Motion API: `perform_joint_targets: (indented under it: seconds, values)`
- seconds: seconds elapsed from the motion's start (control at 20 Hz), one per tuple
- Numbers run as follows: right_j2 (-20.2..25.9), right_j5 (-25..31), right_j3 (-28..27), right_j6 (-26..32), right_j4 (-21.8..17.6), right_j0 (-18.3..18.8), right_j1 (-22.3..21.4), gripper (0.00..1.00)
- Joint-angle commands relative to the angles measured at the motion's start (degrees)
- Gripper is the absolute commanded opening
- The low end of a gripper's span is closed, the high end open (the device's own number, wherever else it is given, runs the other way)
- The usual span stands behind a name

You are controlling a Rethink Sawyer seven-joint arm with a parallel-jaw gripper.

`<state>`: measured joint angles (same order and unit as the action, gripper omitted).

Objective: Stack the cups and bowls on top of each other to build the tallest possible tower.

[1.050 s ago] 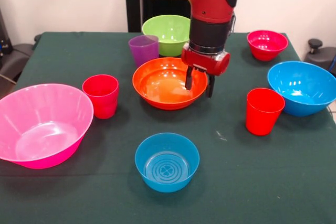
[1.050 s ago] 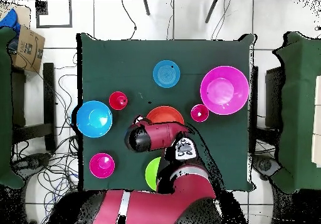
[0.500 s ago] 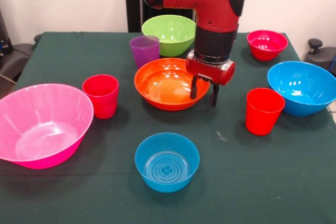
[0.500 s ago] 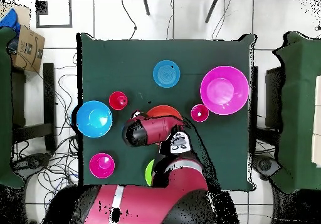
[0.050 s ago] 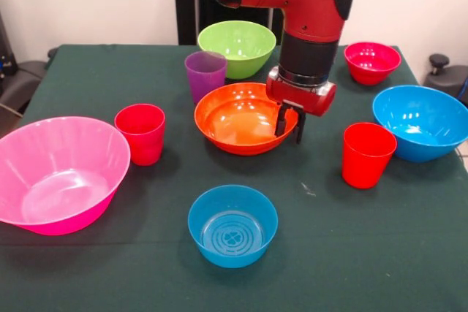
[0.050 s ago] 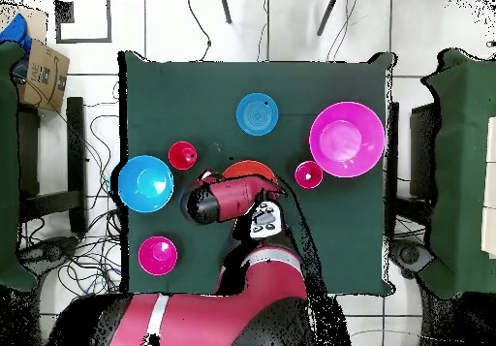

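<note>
The claw (image 5: pixel 290 127) sits at the right rim of the orange bowl (image 5: pixel 245 118), its 2 short fingers close together astride that rim, 1 inside and 1 outside, so it looks clamped on the bowl's edge, though actual contact is a judgement. Clock directions below are read in the front view, from the orange bowl. The purple cup (image 5: pixel 205 75) stands just beside it at 10 o'clock, and the lime green bowl (image 5: pixel 236 48) sits behind that at 12. The small red-magenta bowl (image 5: pixel 371 61) is at 2, the large blue bowl (image 5: pixel 420 122) at 3, and a red cup (image 5: pixel 367 155) near at 4. The small blue bowl (image 5: pixel 232 225) lies at 6, well apart; another red cup (image 5: pixel 140 134) is at 9, with the large pink bowl (image 5: pixel 57 173) beyond at 8. No tower stands yet. To do this step well, the pinch should stay firm on the thin, glossy rim; a one-sided hold will probably let the bowl tilt, so lift slowly, keep clear of the purple cup, and lower it centred onto its base piece.
</note>
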<state>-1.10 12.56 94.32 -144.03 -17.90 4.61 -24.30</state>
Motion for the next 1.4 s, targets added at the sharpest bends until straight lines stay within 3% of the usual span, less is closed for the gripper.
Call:
perform_joint_targets:
  seconds: [0.05,0.2,0.55,0.95,1.4]
  values:
    - [4.26,6.00,-5.42,4.83,-2.34,-0.82,0.89,0.00]
    - [4.96,7.02,-5.09,5.67,-2.58,0.21,0.64,0.00]
    - [5.61,16.02,-7.64,12.46,-4.12,2.54,-1.25,0.00]
    - [4.64,21.44,-5.12,11.60,-5.22,1.32,-5.40,0.00]
    - [6.93,26.01,-9.32,11.79,-4.91,2.76,-4.71,0.00]
